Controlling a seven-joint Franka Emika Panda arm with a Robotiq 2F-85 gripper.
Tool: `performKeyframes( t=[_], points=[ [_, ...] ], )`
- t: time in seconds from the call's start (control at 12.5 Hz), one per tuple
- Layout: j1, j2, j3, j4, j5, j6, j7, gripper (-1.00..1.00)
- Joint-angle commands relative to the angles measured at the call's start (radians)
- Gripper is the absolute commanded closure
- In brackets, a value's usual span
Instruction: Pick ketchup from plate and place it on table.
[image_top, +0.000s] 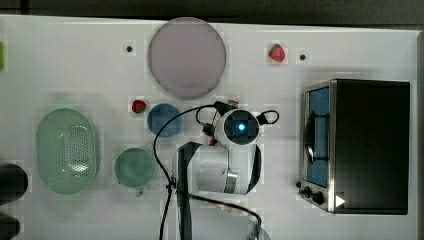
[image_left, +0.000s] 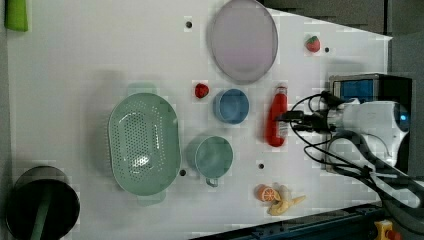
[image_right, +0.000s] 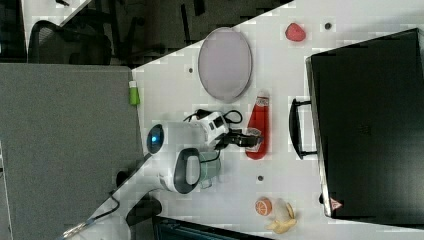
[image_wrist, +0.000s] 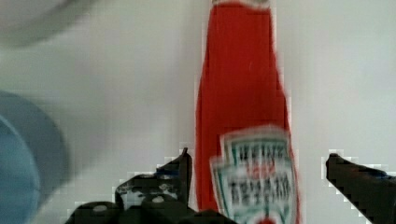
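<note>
i read this as the release step: the ketchup lies on its side on the white surface, off the plate, beside the blue dish. my tool stands released, fingers clear either side of the label. next i'd lift straight away without nudging it. the bottle is smooth, tapered plastic; the plate is flat and matte.
</note>
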Motion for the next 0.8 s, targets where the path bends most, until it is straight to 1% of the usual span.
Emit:
performKeyframes(
  t=[0.08, 0.24, 0.32, 0.4, 0.56, 0.8],
  points=[
    [0.006, -0.146, 0.03, 0.072, 0.009, 0.002, 0.04, -1.0],
    [0.006, -0.218, 0.044, 0.131, 0.009, -0.045, 0.073, -1.0],
    [0.006, -0.247, 0.05, 0.169, 0.009, -0.099, 0.133, -1.0],
    [0.007, -0.271, 0.056, 0.212, 0.009, -0.186, 0.212, -1.0],
    [0.007, -0.305, 0.067, 0.309, 0.008, -0.417, 0.35, -1.0],
    [0.009, -0.325, 0.068, 0.487, 0.005, -0.719, 0.483, -1.0]
  ],
)
